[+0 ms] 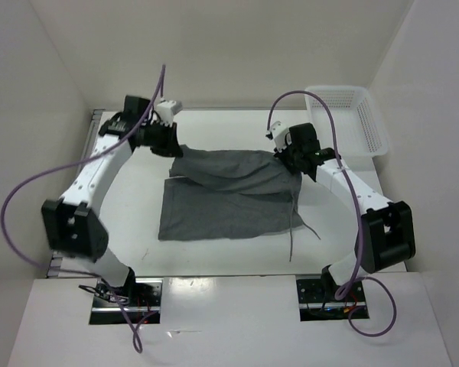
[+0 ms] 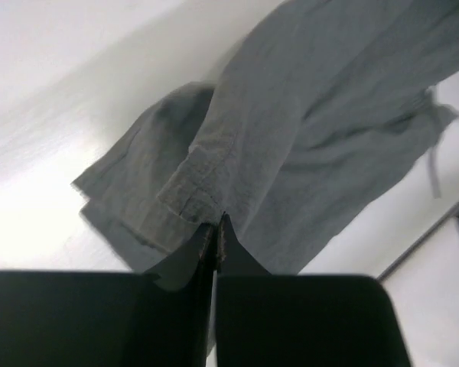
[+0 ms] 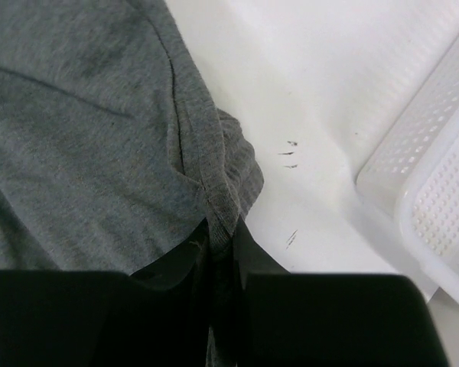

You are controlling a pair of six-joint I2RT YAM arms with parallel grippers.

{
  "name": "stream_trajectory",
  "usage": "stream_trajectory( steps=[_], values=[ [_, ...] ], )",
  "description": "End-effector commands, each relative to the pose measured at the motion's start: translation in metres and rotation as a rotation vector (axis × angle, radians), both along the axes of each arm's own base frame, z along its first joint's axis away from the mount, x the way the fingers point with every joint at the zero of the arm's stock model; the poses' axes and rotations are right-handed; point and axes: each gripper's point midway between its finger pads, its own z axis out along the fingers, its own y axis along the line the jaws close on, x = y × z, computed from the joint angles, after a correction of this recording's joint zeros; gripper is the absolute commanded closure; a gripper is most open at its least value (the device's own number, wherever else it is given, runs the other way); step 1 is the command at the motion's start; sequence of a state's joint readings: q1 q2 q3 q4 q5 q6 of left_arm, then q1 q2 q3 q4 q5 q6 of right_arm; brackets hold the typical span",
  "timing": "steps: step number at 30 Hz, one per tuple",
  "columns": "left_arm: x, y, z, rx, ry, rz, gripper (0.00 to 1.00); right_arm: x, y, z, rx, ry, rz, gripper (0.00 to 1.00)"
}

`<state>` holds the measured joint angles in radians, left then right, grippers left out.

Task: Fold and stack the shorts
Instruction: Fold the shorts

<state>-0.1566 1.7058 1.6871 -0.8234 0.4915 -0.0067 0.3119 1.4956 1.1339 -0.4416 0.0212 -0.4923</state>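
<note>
Shorts [image 1: 222, 199] hang between both grippers, lower part draped on table [image 1: 138, 245] beneath them; left gripper [image 2: 216, 225] pinches a hem corner, right gripper [image 3: 222, 233] clamps waistband edge, basket [image 3: 436, 176] to its right.

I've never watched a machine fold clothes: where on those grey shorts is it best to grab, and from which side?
Likely the thick stitched edges at the far corners, each approached from its outer side. The left gripper pinches a hemmed corner of the shorts, the right gripper the thick band; those doubled edges give firmer hold than the limp flat middle.
</note>
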Motion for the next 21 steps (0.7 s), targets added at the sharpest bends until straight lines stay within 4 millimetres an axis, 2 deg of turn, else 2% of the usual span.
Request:
stream_trajectory(
  steps=[1, 2, 3, 4, 5, 6, 7, 9, 10, 11, 13, 14, 15, 16, 18, 20, 21],
  values=[
    [0.019, 0.022, 0.061, 0.017, -0.497, 0.113, 1.0, 0.006, 0.002, 0.032, -0.007, -0.119, 0.01, 1.0],
    [0.007, 0.029, 0.074, 0.023, -0.56, 0.141, 1.0, 0.007, 0.0, 0.038, -0.01, -0.14, -0.001, 1.0],
    [0.002, 0.036, 0.051, 0.053, -0.537, 0.173, 1.0, 0.005, 0.004, 0.043, -0.005, -0.153, 0.01, 1.0],
    [-0.003, 0.042, 0.051, 0.054, -0.547, 0.185, 1.0, 0.005, 0.002, 0.048, -0.01, -0.166, -0.001, 1.0],
    [-0.013, 0.046, 0.06, 0.045, -0.574, 0.19, 1.0, -0.001, 0.001, 0.053, 0.0, -0.173, 0.007, 1.0],
    [-0.026, 0.038, 0.055, 0.013, -0.553, 0.141, 1.0, -0.01, 0.004, 0.051, -0.003, -0.156, 0.032, 1.0],
    [-0.049, 0.035, 0.039, 0.001, -0.508, 0.111, 1.0, -0.018, 0.008, 0.052, -0.004, -0.152, 0.09, 1.0],
    [-0.076, 0.031, 0.018, -0.022, -0.457, 0.071, 1.0, -0.045, 0.012, 0.047, -0.034, -0.162, 0.178, 1.0],
    [-0.088, 0.032, 0.015, -0.024, -0.469, 0.071, 1.0, -0.059, 0.021, 0.04, -0.073, -0.159, 0.259, 1.0],
    [-0.1, 0.036, -0.014, -0.005, -0.403, 0.079, 1.0, -0.076, 0.021, 0.018, -0.102, -0.116, 0.301, 1.0],
    [-0.111, 0.039, -0.033, 0.015, -0.339, 0.086, 1.0, -0.097, 0.028, 0.011, -0.133, -0.109, 0.396, 1.0],
    [-0.114, 0.04, -0.036, 0.018, -0.322, 0.086, 1.0, -0.105, 0.023, -0.003, -0.15, -0.084, 0.407, 1.0],
    [-0.115, 0.041, -0.038, 0.026, -0.312, 0.092, 1.0, -0.11, 0.024, -0.001, -0.152, -0.102, 0.436, 1.0],
    [-0.12, 0.042, -0.04, 0.028, -0.298, 0.091, 0.99, -0.115, 0.02, -0.011, -0.188, -0.103, 0.471, 1.0],
    [-0.125, 0.043, -0.037, 0.028, -0.3, 0.092, 0.96, -0.122, 0.019, -0.008, -0.2, -0.149, 0.513, 1.0],
    [-0.131, 0.048, -0.038, 0.047, -0.306, 0.113, 0.96, -0.135, 0.016, -0.014, -0.238, -0.156, 0.583, 1.0],
    [-0.143, 0.05, -0.048, 0.057, -0.252, 0.11, 0.94, -0.142, 0.017, -0.014, -0.246, -0.165, 0.619, 1.0]
  ],
)
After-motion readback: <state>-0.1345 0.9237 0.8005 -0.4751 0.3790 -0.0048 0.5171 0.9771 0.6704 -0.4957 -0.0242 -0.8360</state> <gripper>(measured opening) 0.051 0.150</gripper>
